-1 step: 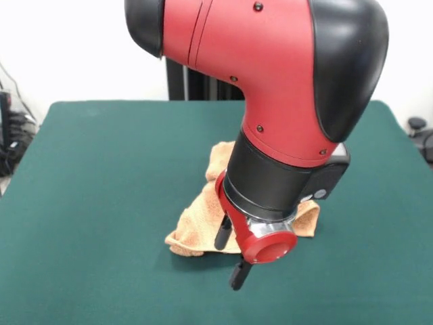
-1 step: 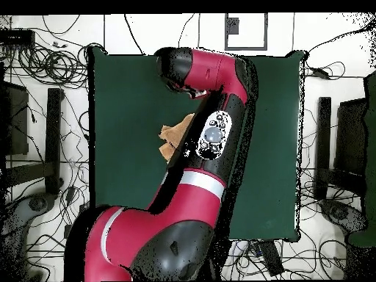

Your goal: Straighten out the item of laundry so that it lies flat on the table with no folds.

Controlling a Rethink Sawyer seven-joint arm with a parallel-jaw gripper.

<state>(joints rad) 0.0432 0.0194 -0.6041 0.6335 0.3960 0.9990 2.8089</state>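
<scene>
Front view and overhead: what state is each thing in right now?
Towel: crumpled in a heap on the table, not flat, mostly hidden by the arm.
Gripper: open, holding nothing, beside the towel.
Arm: stretched out over the towel.
Table: green top, towel near its middle.

towel (image 1: 203,220) on table (image 1: 88,203), behind gripper (image 1: 230,254).

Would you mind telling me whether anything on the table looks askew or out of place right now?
Yes: the towel is bunched into a crumpled heap near the middle of the table, with folds and raised ridges instead of lying flat. The gripper hangs at its front edge, fingers apart. Nothing else stands out.
</scene>
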